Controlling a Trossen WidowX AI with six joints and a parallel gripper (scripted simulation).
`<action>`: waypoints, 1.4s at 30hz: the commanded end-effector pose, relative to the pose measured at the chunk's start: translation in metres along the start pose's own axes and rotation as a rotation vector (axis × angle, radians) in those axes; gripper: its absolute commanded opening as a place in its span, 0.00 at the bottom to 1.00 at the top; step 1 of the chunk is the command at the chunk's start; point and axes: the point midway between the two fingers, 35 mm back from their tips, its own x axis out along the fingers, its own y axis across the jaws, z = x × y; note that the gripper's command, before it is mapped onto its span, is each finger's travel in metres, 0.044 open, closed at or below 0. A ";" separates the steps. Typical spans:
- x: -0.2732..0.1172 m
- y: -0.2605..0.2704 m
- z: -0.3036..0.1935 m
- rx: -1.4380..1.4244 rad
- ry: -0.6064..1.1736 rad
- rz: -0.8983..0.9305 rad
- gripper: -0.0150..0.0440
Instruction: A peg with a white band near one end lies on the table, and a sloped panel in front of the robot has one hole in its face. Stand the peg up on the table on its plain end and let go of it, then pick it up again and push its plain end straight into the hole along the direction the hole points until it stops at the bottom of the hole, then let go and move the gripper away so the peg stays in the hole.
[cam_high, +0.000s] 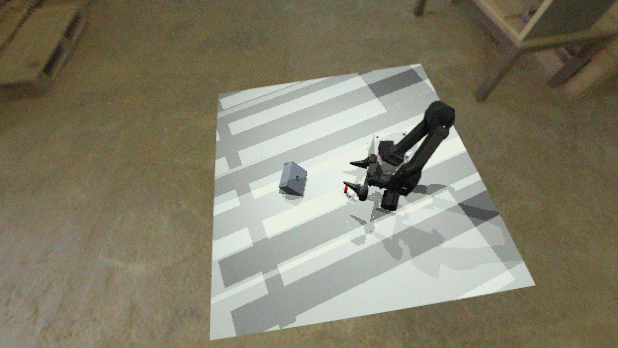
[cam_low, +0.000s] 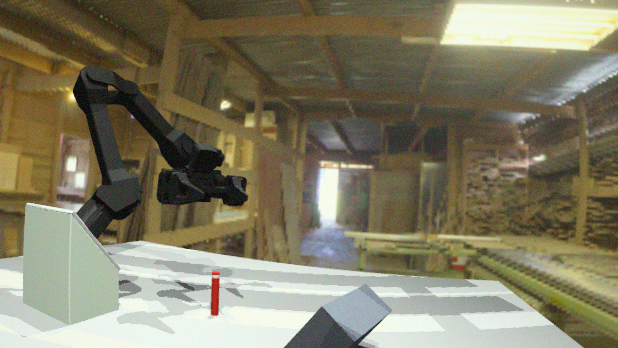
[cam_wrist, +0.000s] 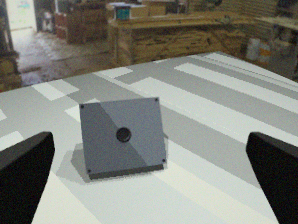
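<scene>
The red peg (cam_high: 345, 189) (cam_low: 215, 297) stands upright on the table (cam_high: 400, 300) (cam_low: 270, 330), its white band (cam_low: 215, 276) near the top end. It is out of sight in the wrist view. The grey sloped panel (cam_high: 289, 176) (cam_low: 355, 305) (cam_wrist: 105, 155) stands beyond the peg from the arm. Its face shows one dark, empty hole (cam_high: 297, 178) (cam_wrist: 123, 134). My gripper (cam_high: 348, 173) (cam_low: 204, 192) (cam_wrist: 153, 141) is wide open with nothing between its fingers. It is raised well above the peg's top, its fingers pointing toward the panel.
A pale green block with a sloped top (cam_low: 47, 265) stands at the arm's base, at the left in the exterior view. Striped shadows cross the table. A wooden bench (cam_high: 525, 45) stands on the floor beyond the table.
</scene>
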 end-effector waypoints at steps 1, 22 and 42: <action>-0.004 -0.006 0.011 -0.015 0.003 0.005 1.00; 0.015 -0.034 -0.033 -0.356 0.413 -0.292 1.00; 0.016 -0.045 -0.071 -0.378 1.035 -0.370 1.00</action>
